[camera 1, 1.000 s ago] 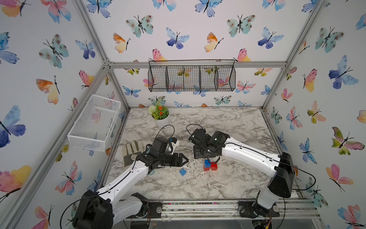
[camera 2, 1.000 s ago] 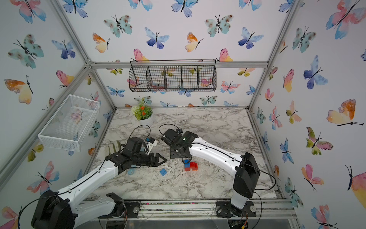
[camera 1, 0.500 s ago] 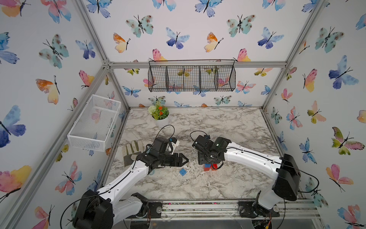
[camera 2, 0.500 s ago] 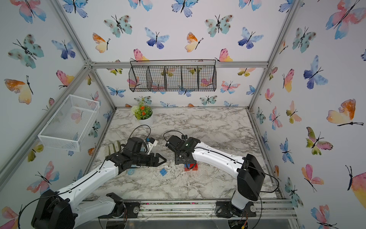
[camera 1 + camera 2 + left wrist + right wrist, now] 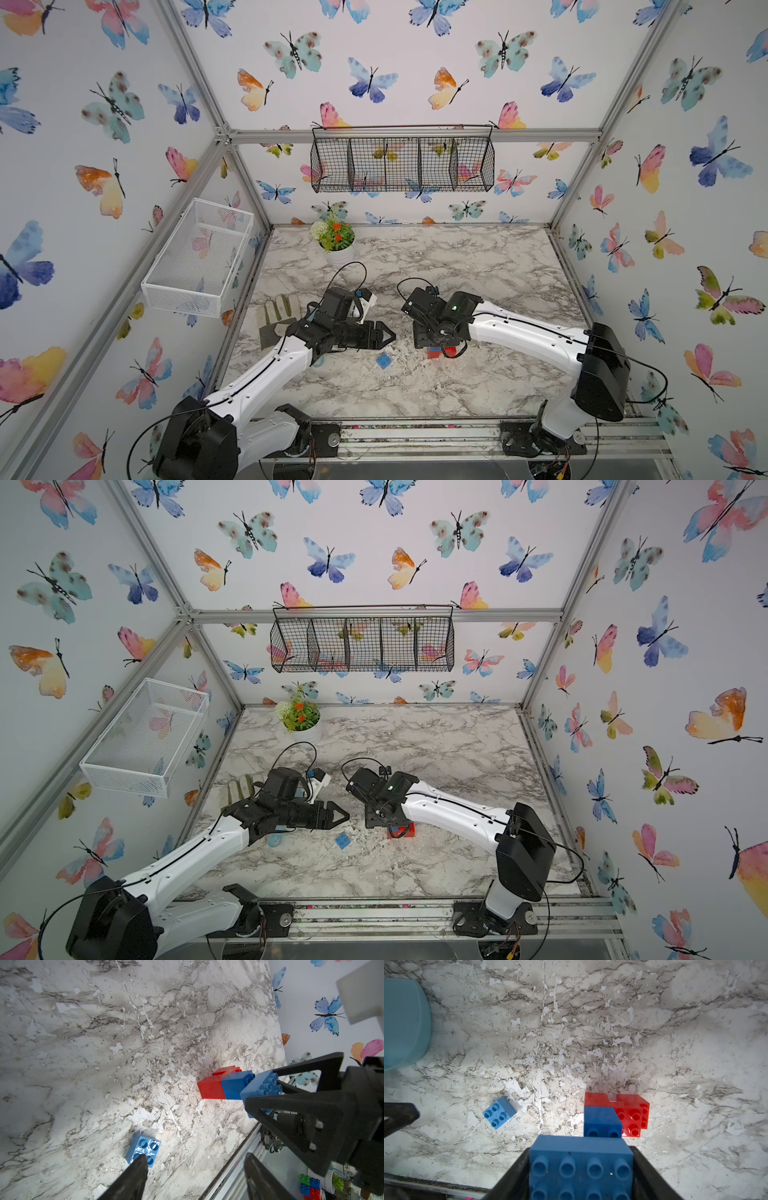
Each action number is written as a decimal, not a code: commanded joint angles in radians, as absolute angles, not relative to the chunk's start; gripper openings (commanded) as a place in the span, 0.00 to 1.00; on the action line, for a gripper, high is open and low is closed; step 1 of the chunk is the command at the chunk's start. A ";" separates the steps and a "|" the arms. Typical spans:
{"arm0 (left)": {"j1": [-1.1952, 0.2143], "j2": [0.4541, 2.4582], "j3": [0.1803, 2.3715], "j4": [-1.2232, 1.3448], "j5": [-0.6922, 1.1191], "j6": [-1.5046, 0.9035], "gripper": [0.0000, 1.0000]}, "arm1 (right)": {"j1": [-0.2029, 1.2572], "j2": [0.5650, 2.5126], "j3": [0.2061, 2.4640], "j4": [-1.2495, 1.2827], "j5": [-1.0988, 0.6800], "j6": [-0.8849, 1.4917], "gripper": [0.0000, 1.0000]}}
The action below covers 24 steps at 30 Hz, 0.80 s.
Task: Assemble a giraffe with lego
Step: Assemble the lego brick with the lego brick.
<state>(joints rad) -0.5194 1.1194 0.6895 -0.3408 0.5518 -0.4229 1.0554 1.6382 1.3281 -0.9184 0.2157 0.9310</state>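
My right gripper (image 5: 580, 1153) is shut on an oblong blue lego brick (image 5: 581, 1167), held by its short ends. Just below it stands the part-built giraffe: a red arch-shaped body (image 5: 631, 1113) with a square blue brick (image 5: 602, 1120) on one end. In the left wrist view the held brick (image 5: 261, 1086) lies right against that blue brick's studs (image 5: 235, 1086); whether they touch I cannot tell. A loose small blue brick (image 5: 143, 1147) lies on the marble, studs up. My left gripper (image 5: 195, 1157) hovers open beside it, holding nothing. In both top views the right arm hides most of the stack (image 5: 436, 353).
A pale blue mirror (image 5: 404, 1022) lies under the left arm. A work glove (image 5: 276, 316) lies near the left wall and a flower pot (image 5: 336, 241) stands at the back. A white mesh basket (image 5: 199, 253) and a black wire basket (image 5: 403, 160) hang on the walls.
My right gripper has come down and forward with the oblong blue brick, over the red-and-blue stack, which it now mostly covers. The left arm has not moved.
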 commanded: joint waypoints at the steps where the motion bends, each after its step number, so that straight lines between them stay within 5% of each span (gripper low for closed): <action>1: -0.523 1.124 0.683 -0.340 0.543 -0.418 0.73 | 1.066 1.647 1.319 -0.921 0.228 0.949 0.50; 24: -0.523 1.126 0.681 -0.337 0.547 -0.417 0.73 | 1.071 1.676 1.302 -0.905 0.264 0.949 0.50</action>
